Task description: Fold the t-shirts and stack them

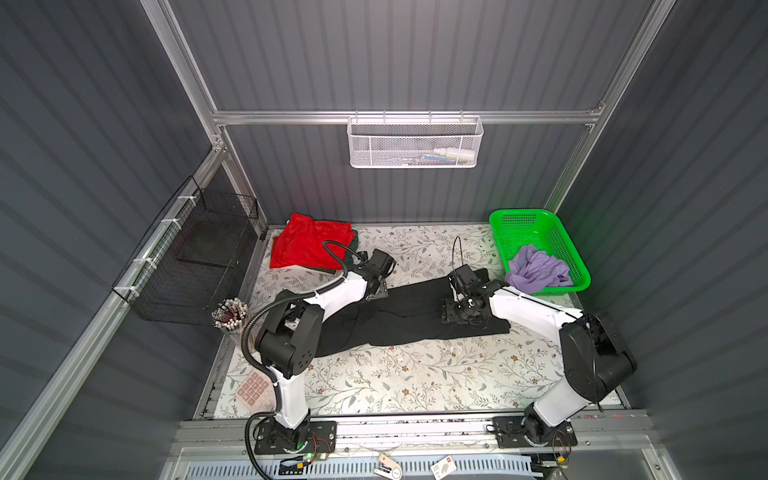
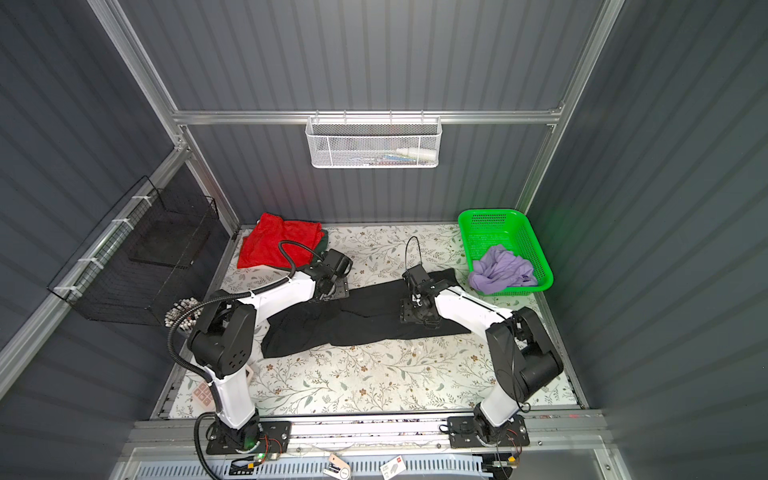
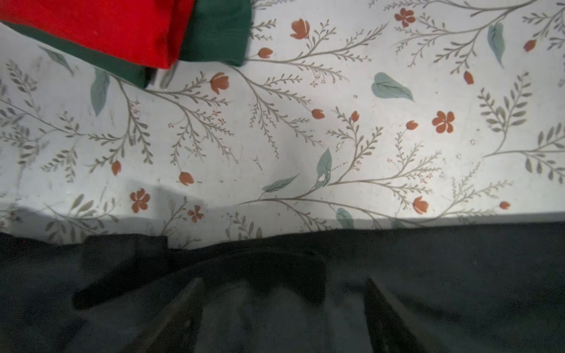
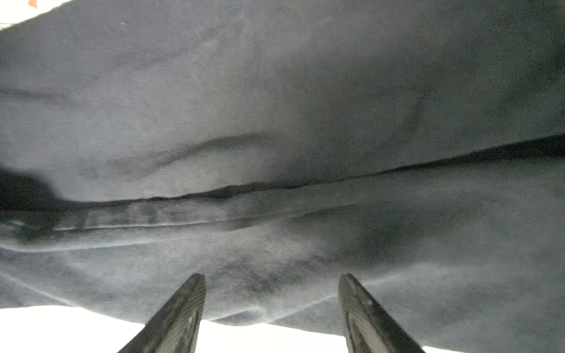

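Right pincer gapes over black t-shirt on floral tabletop.

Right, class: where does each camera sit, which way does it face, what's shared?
Top views: high in front, looking down on the table; left arm, right arm show.
Left wrist: on left arm, facing down at black shirt, red shirt, green shirt; left gripper open.
Right wrist: on right arm, close over black shirt; right gripper open.
Shared: black shirt.

dark green shirt — hidden under red shirt, black shirt cut off
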Controlling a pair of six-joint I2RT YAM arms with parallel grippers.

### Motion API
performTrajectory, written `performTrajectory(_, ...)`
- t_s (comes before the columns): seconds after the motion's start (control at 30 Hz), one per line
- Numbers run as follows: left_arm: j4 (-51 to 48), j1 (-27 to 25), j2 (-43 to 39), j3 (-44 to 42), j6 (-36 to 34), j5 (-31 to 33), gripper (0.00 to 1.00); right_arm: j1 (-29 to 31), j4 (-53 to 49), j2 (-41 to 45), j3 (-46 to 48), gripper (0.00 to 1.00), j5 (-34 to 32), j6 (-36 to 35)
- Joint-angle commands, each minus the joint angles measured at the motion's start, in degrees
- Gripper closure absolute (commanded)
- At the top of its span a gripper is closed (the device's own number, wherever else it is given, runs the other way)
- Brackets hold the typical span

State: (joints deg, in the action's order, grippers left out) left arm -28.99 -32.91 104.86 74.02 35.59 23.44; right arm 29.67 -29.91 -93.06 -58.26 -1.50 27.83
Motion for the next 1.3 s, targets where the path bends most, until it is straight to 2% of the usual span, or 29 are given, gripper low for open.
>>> performTrajectory(0.0, -0.1, -0.4, -8.5, -4.0, 1.4, 1.6, 0.13, -0.8, -3.9, -0.8, -1.3, 0.30, -3.4, -1.1)
performTrajectory(0.17, -1.9, -1.4, -16.2, -11.4, 5.1, 2.8, 0.14, -2.2, -4.7, -4.7, -3.6, 0.32, -3.4, -1.3)
performTrajectory(0.4, -6.2, -1.5, -22.8, -22.5, 10.9, 6.7, 0.17, -3.8, -5.7, -9.2, -5.7, 0.32, -7.1, -2.0)
performTrajectory(0.53, -5.9, -1.5, -23.3, -27.0, 13.9, 7.1, 0.23, -4.5, -6.2, -9.7, -5.8, 0.33, -9.2, -1.2)
performTrajectory(0.8, -5.6, -0.9, -19.8, -30.2, 15.8, 7.9, 0.30, -5.7, -4.6, -10.0, -4.0, 0.34, -7.5, -0.2)
performTrajectory(0.9, -4.9, -0.5, -18.9, -31.0, 15.9, 8.8, 0.41, -6.3, -3.9, -9.7, -3.2, 0.34, -6.9, -0.1)
performTrajectory(1.13, -4.0, 0.5, -15.8, -31.3, 15.6, 9.5, 0.78, -8.6, -2.6, -8.5, -1.3, 0.34, -5.7, -0.1)
performTrajectory(1.27, -4.9, 1.0, -14.9, -30.7, 15.4, 10.7, 0.82, -9.7, -2.7, -8.0, -0.6, 0.34, -5.7, -0.5)
